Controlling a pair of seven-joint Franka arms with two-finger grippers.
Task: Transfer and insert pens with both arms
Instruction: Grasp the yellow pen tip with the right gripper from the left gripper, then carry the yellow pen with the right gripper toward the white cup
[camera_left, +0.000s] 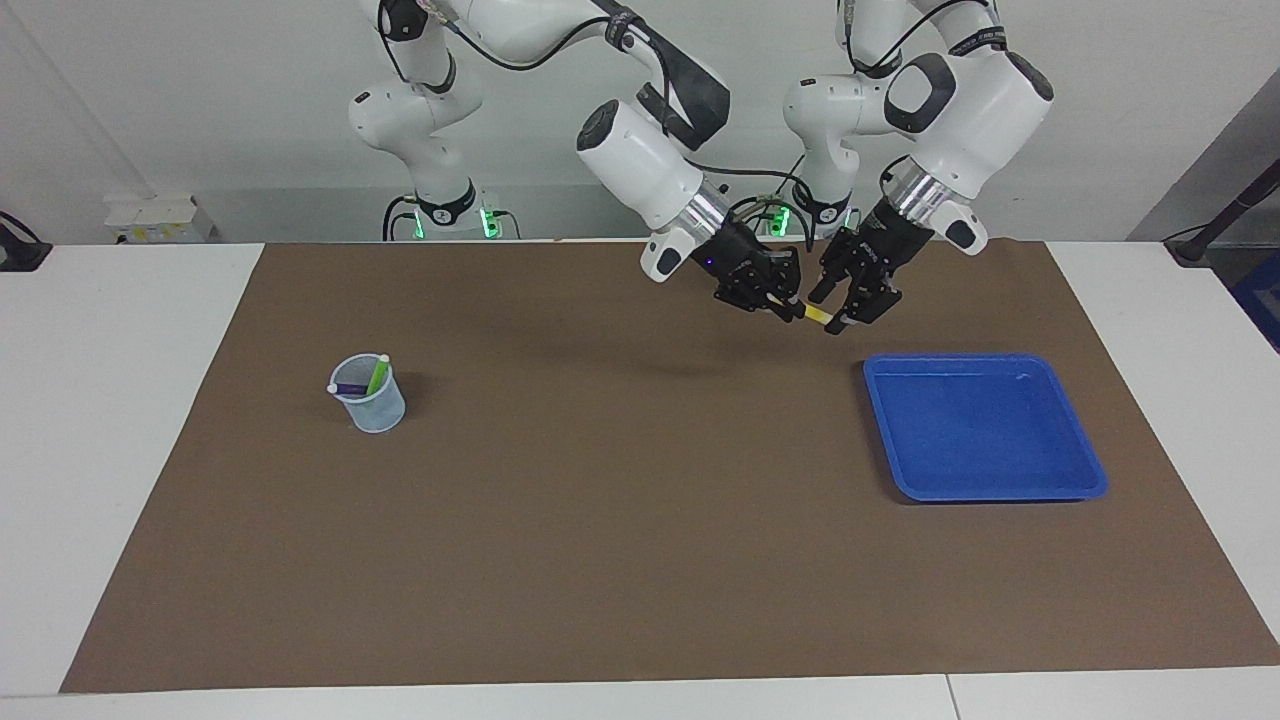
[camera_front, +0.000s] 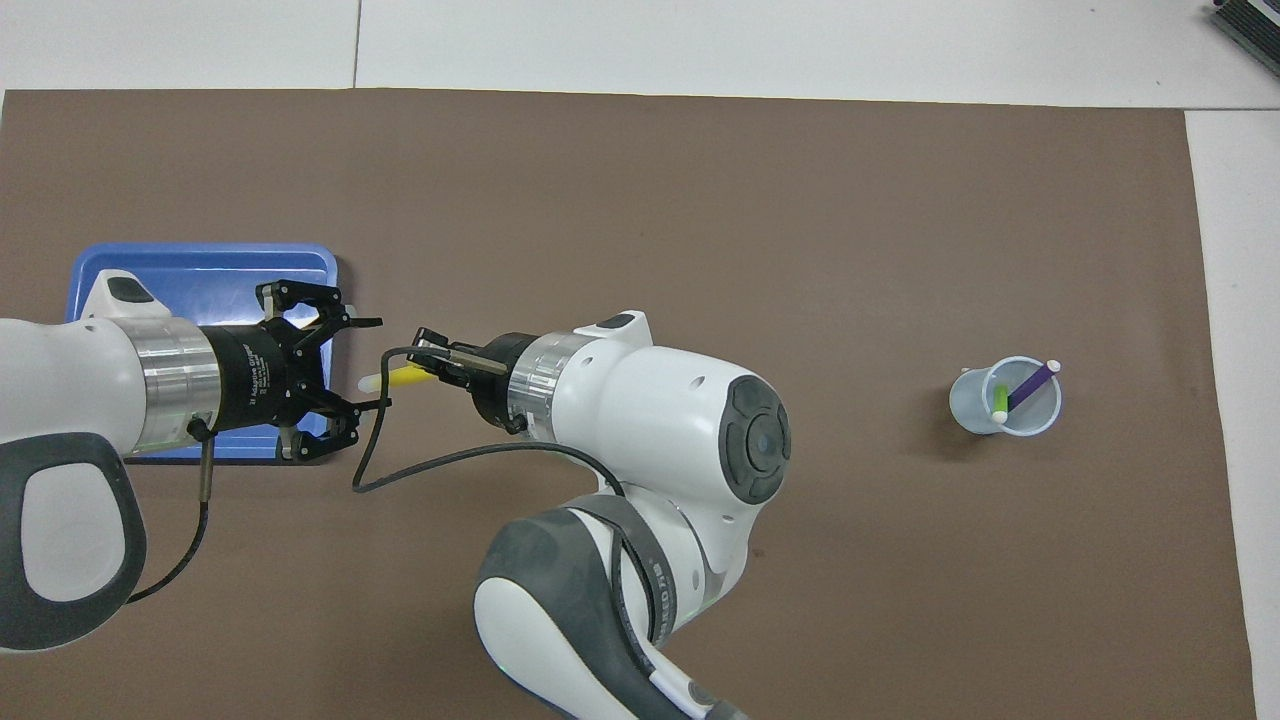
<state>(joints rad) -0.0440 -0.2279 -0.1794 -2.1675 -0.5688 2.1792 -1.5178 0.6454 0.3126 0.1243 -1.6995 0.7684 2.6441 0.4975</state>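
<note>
Yellow pen (camera_left: 817, 314) mid-air btwn both hands, over mat well away from desk edge at robots' end, beside blue tray (camera_left: 1090, 470).
R hand (camera_left: 790, 308) clamped on pen end.
L hand (camera_left: 848, 310) fingers spread, pen cap btwn.
Risk: R grip only on tip, pen may tilt/drop en route to cup (camera_left: 372, 405), near R arm's end w/ purple (camera_left: 350, 389) + green (camera_left: 377, 375) pens in.

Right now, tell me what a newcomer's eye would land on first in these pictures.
First, the two grippers meeting in the air over the brown mat, beside the blue tray: the right gripper holds the yellow pen, and the left gripper stands open around the pen's free end. Next, the small cup toward the right arm's end of the table, with the purple pen and green pen in it.
</note>
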